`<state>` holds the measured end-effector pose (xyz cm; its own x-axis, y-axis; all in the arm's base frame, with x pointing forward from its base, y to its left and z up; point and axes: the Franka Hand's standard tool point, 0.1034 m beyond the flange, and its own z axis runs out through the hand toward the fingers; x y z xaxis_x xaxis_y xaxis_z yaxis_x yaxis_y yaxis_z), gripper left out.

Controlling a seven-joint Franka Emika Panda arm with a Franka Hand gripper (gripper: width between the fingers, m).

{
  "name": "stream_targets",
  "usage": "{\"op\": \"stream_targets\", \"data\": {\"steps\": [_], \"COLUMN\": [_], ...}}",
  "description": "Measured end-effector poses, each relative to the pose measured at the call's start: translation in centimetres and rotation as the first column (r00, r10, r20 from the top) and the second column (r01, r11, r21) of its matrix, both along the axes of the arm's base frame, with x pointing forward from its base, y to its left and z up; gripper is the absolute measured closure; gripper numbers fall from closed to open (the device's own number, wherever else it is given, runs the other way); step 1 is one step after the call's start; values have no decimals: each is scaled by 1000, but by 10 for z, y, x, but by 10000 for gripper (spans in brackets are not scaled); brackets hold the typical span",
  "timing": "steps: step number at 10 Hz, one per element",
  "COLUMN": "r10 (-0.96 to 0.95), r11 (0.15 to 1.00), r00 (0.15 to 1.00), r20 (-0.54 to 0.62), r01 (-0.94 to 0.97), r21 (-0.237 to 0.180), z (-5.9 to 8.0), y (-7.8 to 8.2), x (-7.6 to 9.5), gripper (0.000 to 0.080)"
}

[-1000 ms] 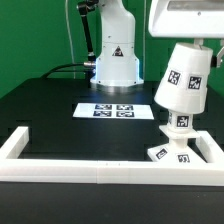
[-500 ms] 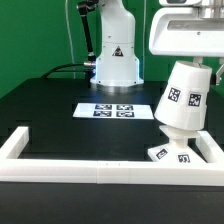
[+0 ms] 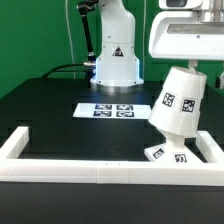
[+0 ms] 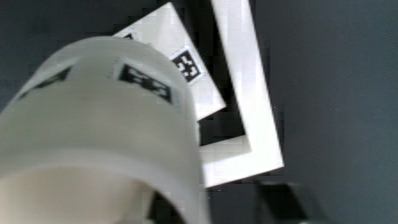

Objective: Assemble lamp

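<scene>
My gripper (image 3: 193,68) is letting go of the narrow end of the white cone shade (image 3: 177,102), which is tilted, wide end down. The shade hangs just above the flat square base (image 3: 168,154), which lies in the corner of the border rail at the exterior view's right. The shade hides the bulb. In the wrist view the shade (image 4: 107,130) fills much of the picture's left half, and a tagged edge of the base (image 4: 180,62) shows beyond it.
The marker board (image 3: 113,110) lies mid-table in front of the robot's white pedestal (image 3: 116,60). The white border rail (image 3: 90,170) runs along the front and turns back at both ends; it also shows in the wrist view (image 4: 249,90).
The shade has moved down and a little toward the exterior view's left. It now covers the bulb, which showed below it a second ago.
</scene>
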<state>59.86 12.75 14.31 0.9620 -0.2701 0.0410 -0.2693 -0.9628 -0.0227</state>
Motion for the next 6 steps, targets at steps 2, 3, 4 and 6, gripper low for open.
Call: {"op": "stream_targets", "data": {"steps": [2, 3, 4, 6], "r10": [-1, -2, -6, -65], "r11": [1000, 1000, 1000, 998], "r00": [1000, 1000, 999, 994], "r20": [0, -3, -33, -89], "r01": [1, 1, 6, 63], "r21": [0, -1, -2, -18], "z": [0, 1, 5, 20], "y": [-2, -2, -4, -11], "x": [0, 0, -4, -11], "gripper": [348, 208, 134, 108]}}
